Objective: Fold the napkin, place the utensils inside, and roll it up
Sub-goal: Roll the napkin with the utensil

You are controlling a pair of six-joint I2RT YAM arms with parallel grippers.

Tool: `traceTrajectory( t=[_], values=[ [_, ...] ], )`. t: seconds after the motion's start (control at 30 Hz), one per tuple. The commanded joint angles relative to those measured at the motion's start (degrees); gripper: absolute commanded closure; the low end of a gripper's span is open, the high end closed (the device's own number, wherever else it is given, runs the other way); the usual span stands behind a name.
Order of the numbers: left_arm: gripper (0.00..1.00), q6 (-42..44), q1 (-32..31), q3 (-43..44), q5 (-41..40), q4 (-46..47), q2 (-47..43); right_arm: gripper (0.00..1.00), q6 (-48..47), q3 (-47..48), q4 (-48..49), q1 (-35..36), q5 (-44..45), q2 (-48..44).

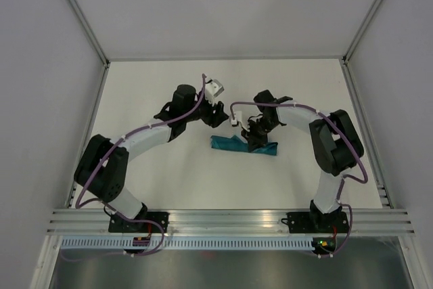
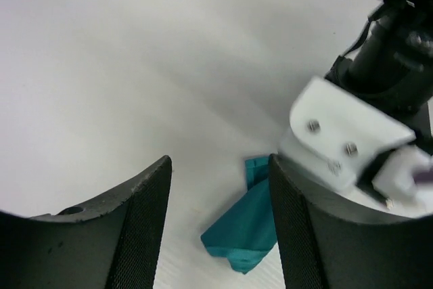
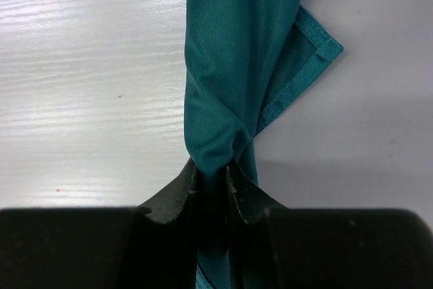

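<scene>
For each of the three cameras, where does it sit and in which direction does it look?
Top external: above and behind the arms, looking down on the table; the left arm and right arm show whole, bases at the bottom.
Left wrist: on the left wrist, looking down at the table past the open left gripper; part of the right arm shows at upper right.
Right wrist: on the right wrist, looking down along the right gripper, shut on the napkin.
Shared: all three show the napkin.

White table (image 1: 169,181), grey walls (image 1: 223,5), aluminium rail (image 1: 230,220)
</scene>
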Motion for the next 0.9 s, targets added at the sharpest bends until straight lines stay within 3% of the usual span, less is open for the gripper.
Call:
traceTrajectory(
  t=[0.0,0.13,0.27,0.47,0.8,0.83,0.87],
  values=[
    [0.34,-4.70,-0.18,-9.37,-7.79,17.13,-5.05,0.94,-5.05,6.88,-14.80,-2.62,-6.74,8.39],
    [0.33,-1.64,-2.02,-14.33,-9.98,20.31,-7.69,0.94,-6.19,12.25,-18.58,-4.90,-8.05,14.20],
    [0.31,10.28,-7.20,-16.62,-14.29,19.36,-8.14,0.95,-7.34,17.53,-23.84,-6.40,-9.54,18.95],
    [0.27,22.69,-14.41,-15.48,-19.04,16.10,-2.61,0.95,-8.31,24.83,-29.39,-8.16,-11.48,25.46],
    [0.21,32.12,-19.16,-10.56,-19.13,13.11,8.12,0.95,-7.78,26.60,-29.48,-8.69,-10.52,27.49],
    [0.13,32.55,-19.34,-10.21,-19.13,12.76,8.65,0.95,-7.87,26.60,-29.31,-8.77,-10.26,27.49],
    [0.13,33.52,-19.51,-9.59,-19.13,12.24,9.78,0.95,-7.70,26.51,-29.22,-8.78,-10.17,27.57]
  ],
)
